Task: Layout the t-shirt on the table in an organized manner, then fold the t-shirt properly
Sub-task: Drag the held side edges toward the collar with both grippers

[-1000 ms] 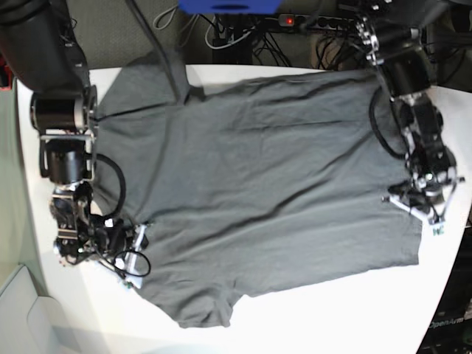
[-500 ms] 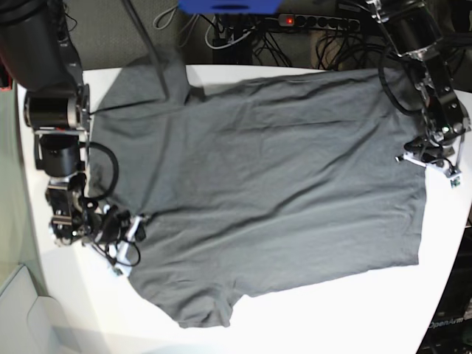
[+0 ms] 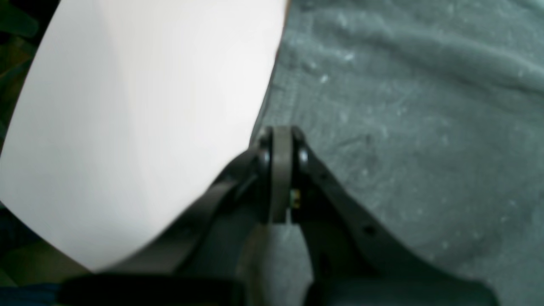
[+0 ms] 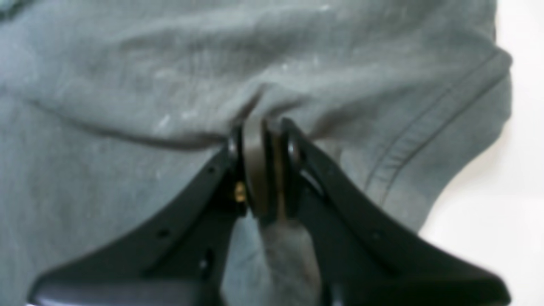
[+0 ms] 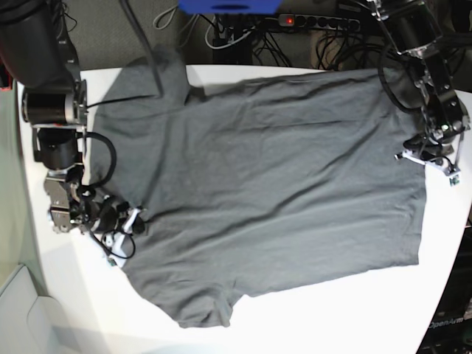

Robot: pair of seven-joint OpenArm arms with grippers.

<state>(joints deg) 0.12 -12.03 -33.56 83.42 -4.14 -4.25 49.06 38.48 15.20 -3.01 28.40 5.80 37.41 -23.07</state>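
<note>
The dark grey t-shirt lies spread on the white table, collar end to the left and hem to the right. My right gripper is shut on a raised fold of the t-shirt near the collar. In the right wrist view cloth bunches between the right gripper's fingers, and a sleeve lies to the right. My left gripper is shut, with its tips well above the hem edge. In the left wrist view the left gripper hovers above where t-shirt meets table, and no pinched cloth shows.
One sleeve reaches the table's far edge; the other sleeve lies toward the near edge. Behind the table are a power strip, cables and a blue object. A pale bin stands at the lower left.
In the base view my right gripper has barely moved, and the collar side of the shirt looks unchanged. My left gripper has moved up along the hem and stays shut.
</note>
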